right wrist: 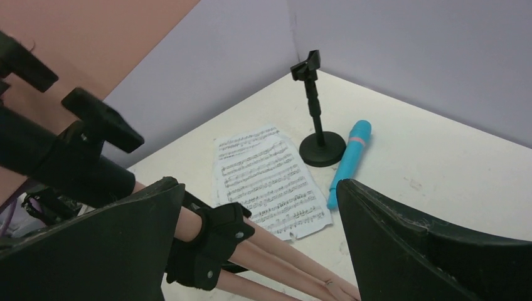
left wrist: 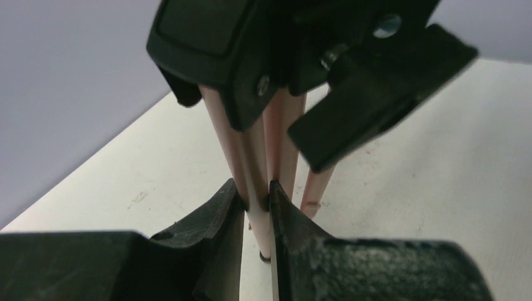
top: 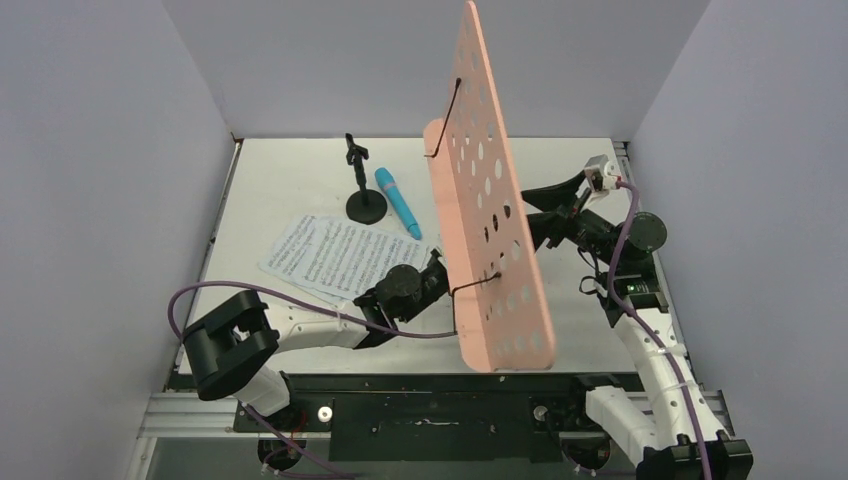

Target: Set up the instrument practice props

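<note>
Pink perforated music stand (top: 495,200), a flat board with round holes, is held tilted above the white tabletop (top: 290,180). The left gripper (left wrist: 257,207) pinches one slim leg (left wrist: 254,182) and the right gripper (right wrist: 257,194) gapes wide nearby. Printed sheet-music pages (top: 335,255) lie flat by the blue microphone (top: 398,202) and the black round-based mic stand (top: 365,205)

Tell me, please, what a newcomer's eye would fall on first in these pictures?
The big pink perforated music stand dominates the centre, tilted up toward the overhead camera, with the left jaws clamped on one of its bunched legs. To its left, a bright blue microphone lies beside a small black mic stand, with white sheet music nearer the arms.
</note>
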`<action>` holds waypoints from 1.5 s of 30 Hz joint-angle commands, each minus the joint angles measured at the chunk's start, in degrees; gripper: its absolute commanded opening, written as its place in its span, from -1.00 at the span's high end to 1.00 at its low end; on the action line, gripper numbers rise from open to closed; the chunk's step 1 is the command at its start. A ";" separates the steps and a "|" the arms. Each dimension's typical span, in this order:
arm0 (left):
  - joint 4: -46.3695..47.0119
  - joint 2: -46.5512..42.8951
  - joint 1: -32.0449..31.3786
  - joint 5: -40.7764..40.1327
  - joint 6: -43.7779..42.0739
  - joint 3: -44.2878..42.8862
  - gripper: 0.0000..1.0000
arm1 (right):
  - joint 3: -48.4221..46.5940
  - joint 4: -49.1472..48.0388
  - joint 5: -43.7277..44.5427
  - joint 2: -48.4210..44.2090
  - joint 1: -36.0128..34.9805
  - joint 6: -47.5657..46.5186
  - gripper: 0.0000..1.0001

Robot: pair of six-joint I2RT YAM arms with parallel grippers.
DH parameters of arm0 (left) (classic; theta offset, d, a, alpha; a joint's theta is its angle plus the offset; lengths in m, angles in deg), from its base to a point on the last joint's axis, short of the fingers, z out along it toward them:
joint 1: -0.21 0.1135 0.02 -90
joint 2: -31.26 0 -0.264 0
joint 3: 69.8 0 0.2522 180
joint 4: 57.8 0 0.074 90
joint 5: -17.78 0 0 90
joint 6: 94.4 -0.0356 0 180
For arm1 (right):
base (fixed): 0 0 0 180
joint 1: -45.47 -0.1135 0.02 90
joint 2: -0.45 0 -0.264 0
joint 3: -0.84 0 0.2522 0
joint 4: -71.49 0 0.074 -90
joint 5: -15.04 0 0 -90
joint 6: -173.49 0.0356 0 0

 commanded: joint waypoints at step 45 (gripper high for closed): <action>-32.37 -6.94 5.39 10.72 20.10 -19.59 1.00 | -5.01 6.63 4.10 0.16 -5.13 -7.39 -0.89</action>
